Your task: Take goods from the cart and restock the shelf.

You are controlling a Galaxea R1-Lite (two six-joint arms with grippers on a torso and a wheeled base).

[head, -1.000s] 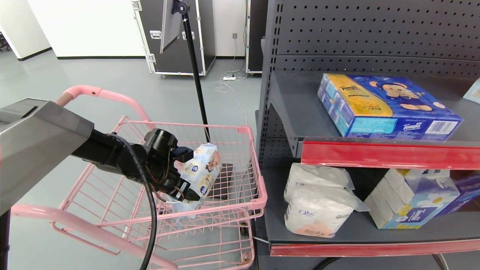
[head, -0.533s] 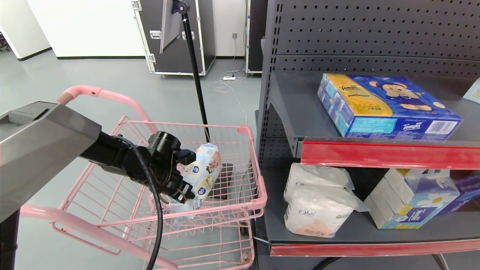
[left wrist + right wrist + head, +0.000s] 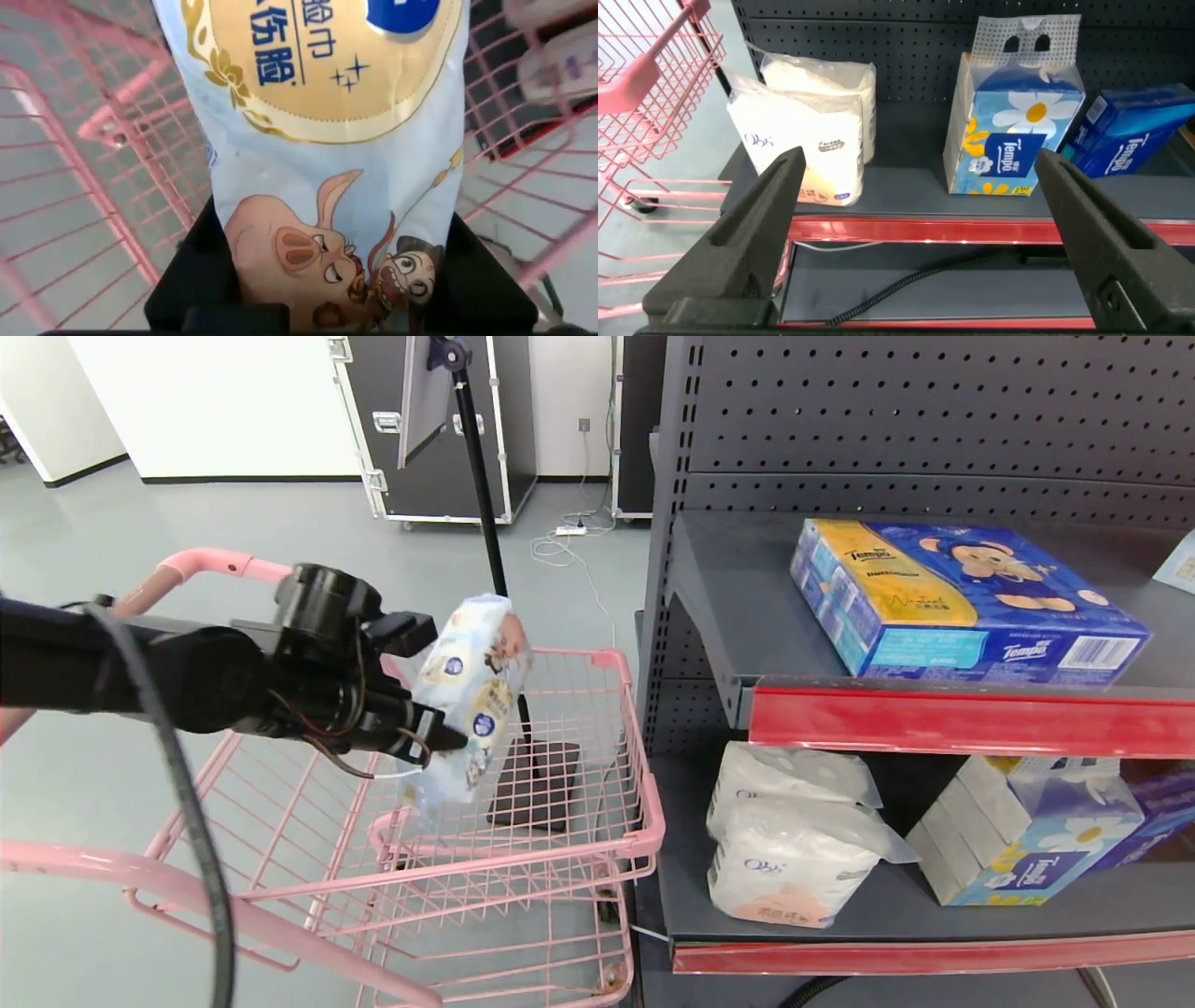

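Note:
My left gripper (image 3: 425, 677) is shut on a pale blue pack of wipes (image 3: 470, 691) with cartoon print, holding it above the pink cart (image 3: 616, 756), level with the cart's rim. Seen from the left wrist, the wipes pack (image 3: 327, 159) sits between both black fingers (image 3: 201, 271). The grey shelf (image 3: 738, 607) stands to the right of the cart. My right gripper (image 3: 920, 243) is open, low in front of the lower shelf board (image 3: 906, 182), with nothing between its fingers.
The upper shelf holds a blue tissue box (image 3: 952, 602). White packs (image 3: 794, 831) and blue tissue packs (image 3: 1036, 840) sit on the lower shelf. A black stand pole (image 3: 485, 495) rises behind the cart. The upper shelf's left part is bare.
My left gripper has lifted the wipes pack from inside the cart basket up to above its rim. The arm has moved almost straight up.

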